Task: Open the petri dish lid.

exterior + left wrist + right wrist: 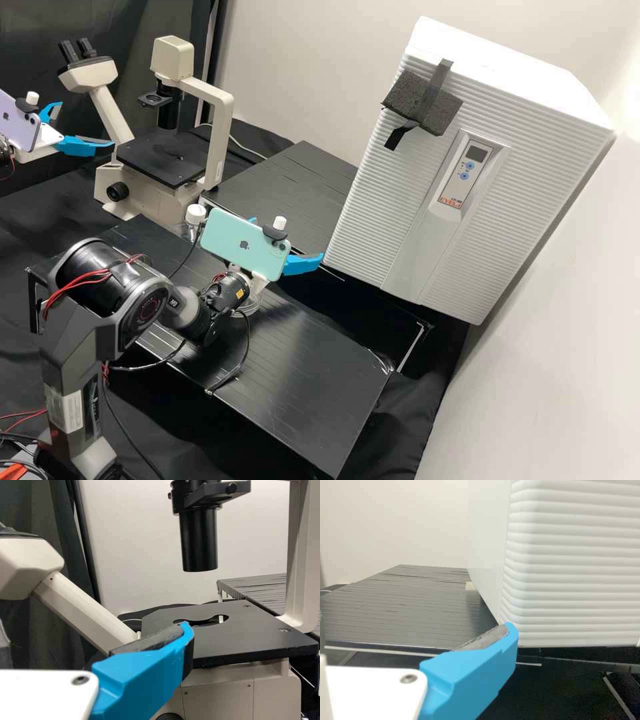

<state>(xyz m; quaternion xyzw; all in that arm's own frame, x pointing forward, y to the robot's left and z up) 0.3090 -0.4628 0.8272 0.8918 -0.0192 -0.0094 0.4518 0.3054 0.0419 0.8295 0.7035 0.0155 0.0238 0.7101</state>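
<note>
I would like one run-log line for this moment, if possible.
left gripper open, empty, facing microscope | right gripper open, empty, facing white box | clear dish partly behind right arm | lid state unclear

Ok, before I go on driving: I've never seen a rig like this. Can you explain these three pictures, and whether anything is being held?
These are two dark grey robot arms, each ending in a white gripper with two bright blue fingers. The high view looks down from a fixed camera; the other two come from cameras on the wrists. The left gripper is by the cream-coloured microscope, the right gripper near the large white ribbed cabinet. Both grippers are open, with nothing visible between their fingers.

On the shiny black bench, a clear rounded object sits partly hidden behind the right arm; it may be the petri dish, but I can't be sure. A small clear container with a white cap stands near the microscope.
</note>
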